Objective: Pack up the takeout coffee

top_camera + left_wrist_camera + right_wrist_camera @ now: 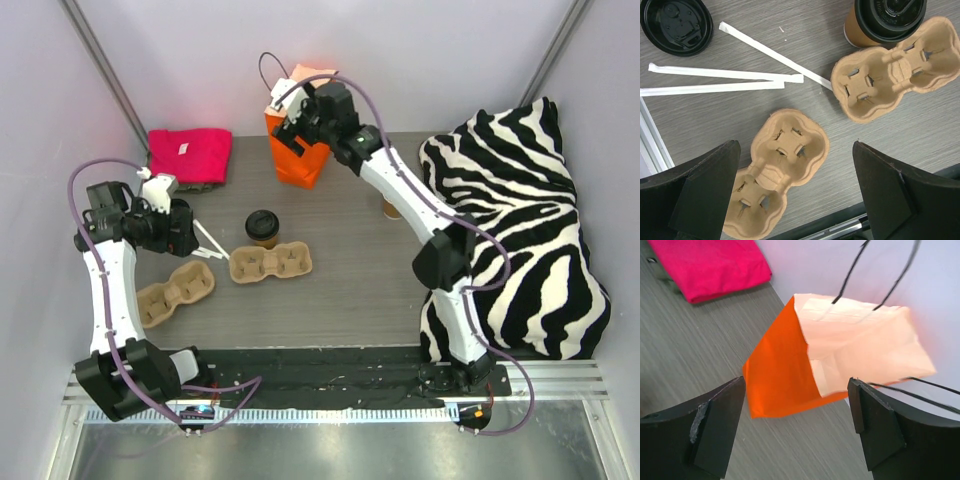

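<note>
The takeout coffee (262, 227), a small brown paper cup with a black lid, stands mid-table beside a moulded cup tray (270, 263). It also shows at the top right of the left wrist view (885, 20). The orange bag (300, 155) stands upright at the back. In the right wrist view (782, 365) its mouth is open, with black handles. My right gripper (288, 128) is open and empty just above the bag's mouth (797, 425). My left gripper (188, 238) is open and empty above a second tray (777, 170), left of the coffee.
A loose black lid (675, 25) and three wrapped white straws (715, 80) lie near the left gripper. A pink cloth (190, 153) lies at the back left. A zebra-striped cushion (520, 230) fills the right side. Another brown cup (390, 208) is partly hidden behind the right arm.
</note>
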